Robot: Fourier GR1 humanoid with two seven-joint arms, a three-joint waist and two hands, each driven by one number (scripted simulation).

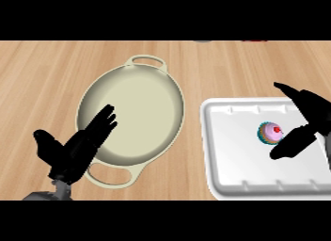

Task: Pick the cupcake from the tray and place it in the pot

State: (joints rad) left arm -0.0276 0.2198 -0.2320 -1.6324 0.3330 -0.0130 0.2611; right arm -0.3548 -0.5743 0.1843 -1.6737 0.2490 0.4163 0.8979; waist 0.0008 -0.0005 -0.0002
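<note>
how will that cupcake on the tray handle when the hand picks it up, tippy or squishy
The cupcake looks small beside the right hand, so probably light. Its pink frosting would likely smear if squeezed from above. It lies tilted on the white tray, so it may roll if nudged.

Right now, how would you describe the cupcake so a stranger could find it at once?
Look at the white tray on the counter's right side, beside the cream pot. The cupcake sits near its middle, next to the right hand. It is the only small item there: pink icing, red dot, teal wrapper.
</note>
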